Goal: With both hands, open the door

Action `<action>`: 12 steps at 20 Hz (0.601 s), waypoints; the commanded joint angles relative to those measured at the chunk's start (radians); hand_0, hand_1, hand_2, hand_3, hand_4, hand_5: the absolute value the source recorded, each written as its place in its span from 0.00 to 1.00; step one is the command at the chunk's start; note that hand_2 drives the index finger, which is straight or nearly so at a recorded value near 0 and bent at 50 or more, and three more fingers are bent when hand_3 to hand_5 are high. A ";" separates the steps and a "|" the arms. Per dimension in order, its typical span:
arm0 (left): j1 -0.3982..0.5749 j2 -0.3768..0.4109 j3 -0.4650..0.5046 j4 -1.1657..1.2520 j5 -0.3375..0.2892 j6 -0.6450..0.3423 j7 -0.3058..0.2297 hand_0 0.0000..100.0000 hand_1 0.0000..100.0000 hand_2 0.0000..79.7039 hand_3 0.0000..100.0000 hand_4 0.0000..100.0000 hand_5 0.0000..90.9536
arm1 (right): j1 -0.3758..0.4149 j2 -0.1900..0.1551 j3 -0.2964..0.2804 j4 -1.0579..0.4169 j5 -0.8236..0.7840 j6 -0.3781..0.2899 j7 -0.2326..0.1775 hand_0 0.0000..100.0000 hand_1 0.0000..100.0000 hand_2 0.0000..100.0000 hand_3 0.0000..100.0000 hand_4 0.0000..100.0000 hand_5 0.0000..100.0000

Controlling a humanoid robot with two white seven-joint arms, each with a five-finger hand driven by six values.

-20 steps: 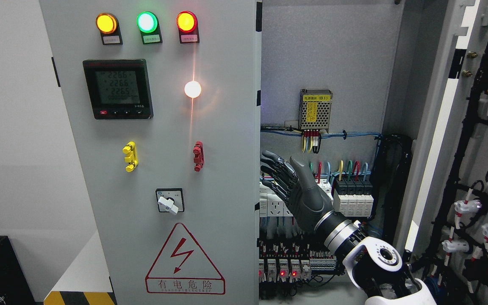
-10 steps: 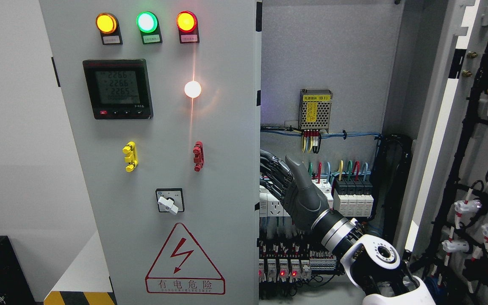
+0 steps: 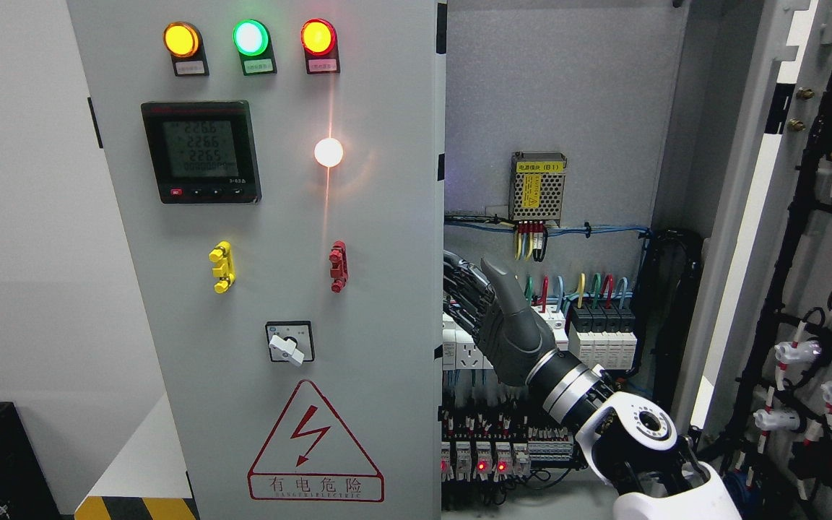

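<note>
1. Right hand (image 3: 499, 318) comes in from lower right, dark fingers (image 3: 463, 278) stretched out flat, thumb up, pointing left toward the inner edge of the left door (image 3: 279, 238). Holds nothing.
2. Fingertips disappear just behind the left door's right edge; contact with the edge cannot be confirmed.
3. Left door is closed or nearly so, fills the left-centre of the view, its right edge running vertically just left of the hand.
4. Right door (image 3: 813, 238) is swung wide open at far right, showing its wired inner side with black cable looms and white connectors.
5. Cabinet interior (image 3: 553, 108) between the two doors is exposed: bare grey back panel above, wiring and breakers (image 3: 600, 328) below. Open room above the hand; crowded terminal rows beneath it.
6. Left door front: amber lamp (image 3: 181, 40), green lamp (image 3: 250, 37), red lamp (image 3: 318, 37) across the top, digital meter (image 3: 201, 152) reading roughly 226 on three lines, a bright white glare spot (image 3: 328, 152), yellow clip (image 3: 222, 266), red clip (image 3: 339, 266), rotary switch (image 3: 289, 343).
7. Red warning triangle (image 3: 315, 444) with lightning bolt, text "有电危险".
8. Perforated power supply (image 3: 539, 185) inside carries a yellow label, partly legible, ending "(B1)".
9. Left arm is not seen.
</note>
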 commanded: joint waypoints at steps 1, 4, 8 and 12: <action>0.009 0.000 0.000 0.000 0.000 0.000 -0.001 0.00 0.00 0.00 0.00 0.00 0.00 | -0.010 0.003 0.002 0.022 -0.068 0.010 0.000 0.19 0.00 0.00 0.00 0.00 0.00; 0.009 0.000 0.000 0.000 0.000 0.000 -0.001 0.00 0.00 0.00 0.00 0.00 0.00 | -0.013 0.002 -0.001 0.024 -0.071 0.015 0.000 0.19 0.00 0.00 0.00 0.00 0.00; 0.009 0.000 0.000 0.000 0.000 0.000 -0.001 0.00 0.00 0.00 0.00 0.00 0.00 | -0.021 -0.002 0.002 0.055 -0.071 0.015 0.002 0.19 0.00 0.00 0.00 0.00 0.00; 0.009 0.000 0.000 0.000 0.000 0.000 -0.001 0.00 0.00 0.00 0.00 0.00 0.00 | -0.021 -0.005 -0.004 0.081 -0.070 0.013 0.075 0.19 0.00 0.00 0.00 0.00 0.00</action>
